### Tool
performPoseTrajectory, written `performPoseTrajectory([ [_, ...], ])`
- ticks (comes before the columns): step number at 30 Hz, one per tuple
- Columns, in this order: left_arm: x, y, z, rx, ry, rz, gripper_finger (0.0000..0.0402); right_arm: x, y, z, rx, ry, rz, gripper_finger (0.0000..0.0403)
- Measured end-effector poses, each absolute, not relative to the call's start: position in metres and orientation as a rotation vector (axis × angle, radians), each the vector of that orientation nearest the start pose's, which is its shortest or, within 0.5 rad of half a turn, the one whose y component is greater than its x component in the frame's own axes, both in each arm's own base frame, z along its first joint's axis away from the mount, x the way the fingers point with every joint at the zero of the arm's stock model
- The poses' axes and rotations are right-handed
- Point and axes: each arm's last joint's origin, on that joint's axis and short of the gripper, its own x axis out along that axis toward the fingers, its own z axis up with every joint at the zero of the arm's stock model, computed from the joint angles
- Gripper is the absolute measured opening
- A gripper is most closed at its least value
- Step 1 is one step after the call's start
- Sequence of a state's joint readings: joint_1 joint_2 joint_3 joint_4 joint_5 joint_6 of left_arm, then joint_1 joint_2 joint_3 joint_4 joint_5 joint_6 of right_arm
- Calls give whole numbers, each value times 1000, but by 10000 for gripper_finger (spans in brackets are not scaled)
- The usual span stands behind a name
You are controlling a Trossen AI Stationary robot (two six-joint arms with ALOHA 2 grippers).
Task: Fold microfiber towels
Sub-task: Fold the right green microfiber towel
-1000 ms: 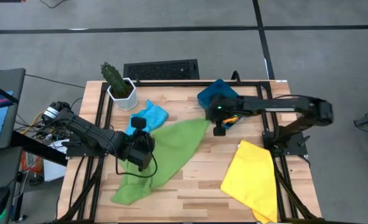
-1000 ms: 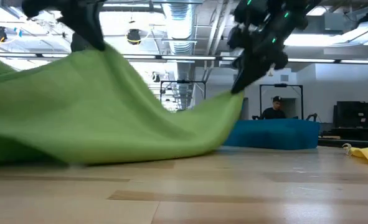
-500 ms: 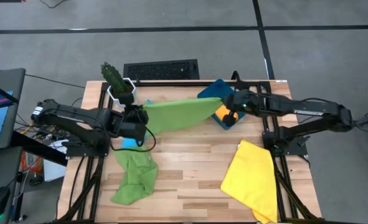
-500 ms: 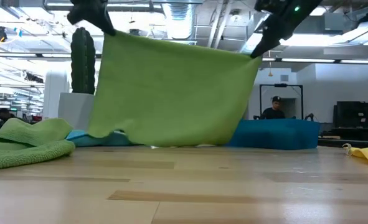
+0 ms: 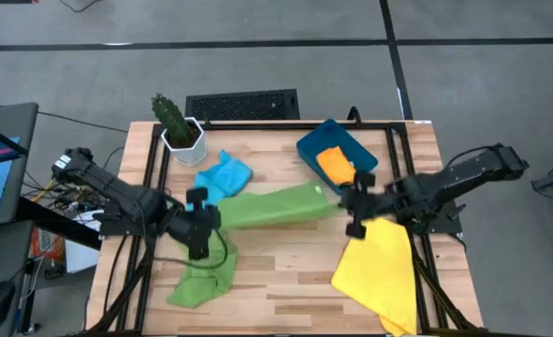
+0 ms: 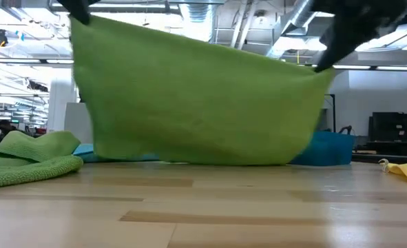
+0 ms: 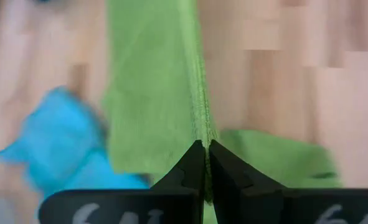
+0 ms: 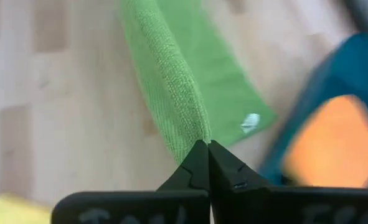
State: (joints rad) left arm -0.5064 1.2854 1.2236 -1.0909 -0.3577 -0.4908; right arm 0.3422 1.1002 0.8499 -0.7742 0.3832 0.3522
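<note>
Early in the job, by the look of things: no towel lying folded anywhere in view. One green towel held up off the wooden surface, stretched taut as a sheet between both hands, lower edge just brushing or just clear of the boards in the low view. Left hand clenched on one upper corner, near the front left; right hand pinched tight on the opposite corner, mid-right, beside the yellow towel. In each wrist view, fingertips closed together with the hemmed edge running straight away from them.

Still waiting: second green towel crumpled in a heap at the front left; light blue towel bunched near the potted cactus; large yellow towel spread loosely at the front right, draping past the edge; orange towel lying in the dark teal bin at the back. All five left to fold, judging from this.

Cloth soft and matte, fine looped pile, stitched hems, limp enough to sag slightly between the corners. Surface of pale butcher-block planks, smooth and faintly glossy. Bin rigid, plastic-looking, rectangular.
</note>
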Motion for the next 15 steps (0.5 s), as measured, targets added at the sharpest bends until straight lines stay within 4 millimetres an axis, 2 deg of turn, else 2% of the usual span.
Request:
performPoseTrajectory([
  [3,209,-119,312,119,1029,20,2,189,78,250,-94,941,-137,13],
  [6,209,-118,311,291,1009,32,2,188,83,254,-209,906,-173,11],
  [9,211,-101,314,498,982,166,2,190,74,267,-346,835,-312,10],
  [15,220,-55,326,900,942,600,2,200,43,303,-561,754,-589,12],
])
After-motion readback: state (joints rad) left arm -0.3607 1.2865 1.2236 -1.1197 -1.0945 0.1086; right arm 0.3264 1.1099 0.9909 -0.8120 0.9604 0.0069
